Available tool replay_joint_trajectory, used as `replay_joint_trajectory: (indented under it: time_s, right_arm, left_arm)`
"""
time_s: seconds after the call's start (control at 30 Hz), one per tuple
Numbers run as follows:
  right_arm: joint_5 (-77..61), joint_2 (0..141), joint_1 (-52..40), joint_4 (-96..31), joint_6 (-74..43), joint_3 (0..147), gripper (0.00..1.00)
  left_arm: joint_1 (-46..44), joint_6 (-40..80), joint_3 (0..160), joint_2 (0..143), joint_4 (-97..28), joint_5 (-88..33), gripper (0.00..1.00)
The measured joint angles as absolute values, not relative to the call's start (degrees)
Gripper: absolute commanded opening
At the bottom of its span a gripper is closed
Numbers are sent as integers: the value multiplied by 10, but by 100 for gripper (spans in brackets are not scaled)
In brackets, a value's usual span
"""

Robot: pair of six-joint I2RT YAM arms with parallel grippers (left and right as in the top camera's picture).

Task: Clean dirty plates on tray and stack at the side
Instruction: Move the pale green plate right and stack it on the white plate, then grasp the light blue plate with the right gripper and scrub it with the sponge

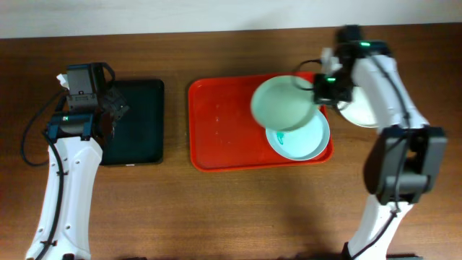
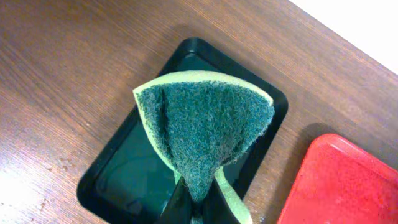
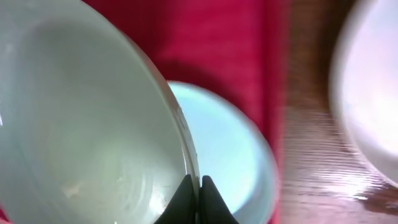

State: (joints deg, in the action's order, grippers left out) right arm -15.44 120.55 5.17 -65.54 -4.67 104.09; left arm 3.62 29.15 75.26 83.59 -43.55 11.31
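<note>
My right gripper is shut on the rim of the pale mint green plate and holds it above the right half of the red tray. In the right wrist view the jaws pinch that plate's rim. The pale blue plate with a teal smear lies on the tray beneath it and also shows in the right wrist view. The white plate lies on the table right of the tray, partly hidden by the arm. My left gripper is shut on a green sponge above the black tray.
The black tray sits on the wooden table left of the red tray. The white plate shows blurred at the right edge of the right wrist view. A corner of the red tray shows in the left wrist view.
</note>
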Motion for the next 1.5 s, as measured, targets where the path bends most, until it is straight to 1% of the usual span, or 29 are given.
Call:
replay_joint_trajectory:
  time_s: [0.1,0.17,0.23,0.33,0.43,0.47,0.5,0.53,0.6,0.77,0.87,0.9,0.93,0.97,1.0,1.03,1.07,1.1,1.13,1.2,1.23,1.27,1.3,1.33,1.5]
  right_arm:
    - [-201,1206,159,-625,-47,1037,4]
    - [-207,1206,236,-604,-48,1037,4]
    - [-199,1206,277,-577,-48,1033,4]
    - [-172,1206,306,-546,-48,1017,4]
    - [-150,1206,312,-509,-48,999,4]
    - [-145,1206,311,-504,-47,996,7]
    - [-132,1206,310,-496,-48,989,33]
    - [-125,1206,310,-494,-47,986,70]
    - [-109,1206,310,-494,-49,980,99]
    - [-94,1205,307,-510,-47,979,99]
    - [-148,1170,282,-524,-1,976,99]
    - [-183,1151,261,-533,29,976,99]
    - [-217,1132,226,-545,70,976,99]
    - [-231,1125,184,-562,85,977,99]
    - [-230,1126,159,-567,100,977,96]
    - [-213,1129,120,-575,121,975,85]
    - [-196,1136,85,-575,135,973,85]
    - [-176,1143,57,-572,147,970,90]
    - [-148,1155,25,-567,166,960,93]
    - [-98,1177,-8,-556,183,939,93]
    - [-66,1191,-18,-555,187,932,91]
    - [-43,1199,-22,-554,186,931,84]
    - [-27,1204,-22,-554,183,931,73]
    - [-14,1206,-22,-555,178,931,71]
    - [0,1206,-19,-599,173,931,72]
  left_arm:
    - [36,291,753,836,-435,107,0]
    - [36,291,753,836,-428,99,0]
    - [36,291,753,836,-425,93,0]
    - [36,291,752,836,-425,90,0]
    - [36,291,752,836,-424,88,0]
    - [36,291,752,836,-424,88,0]
    - [36,291,752,836,-424,88,0]
    - [36,291,752,836,-424,88,0]
    - [36,291,752,836,-424,88,0]
    - [36,291,752,836,-424,88,0]
    - [36,291,752,836,-424,88,0]
    - [36,291,752,836,-424,88,0]
    - [36,291,752,836,-424,88,0]
    - [36,291,752,836,-425,87,0]
    - [36,291,752,836,-425,87,0]
    - [36,291,752,836,-424,88,0]
    - [36,291,752,836,-425,87,0]
    - [36,291,752,836,-424,87,0]
    - [36,291,752,836,-425,87,0]
    - [36,291,752,836,-424,88,0]
    - [36,291,752,836,-424,88,0]
    - [36,291,752,836,-425,87,0]
    - [36,291,752,836,-425,88,0]
    - [36,291,752,836,-424,87,0]
    - [36,291,752,836,-425,87,0]
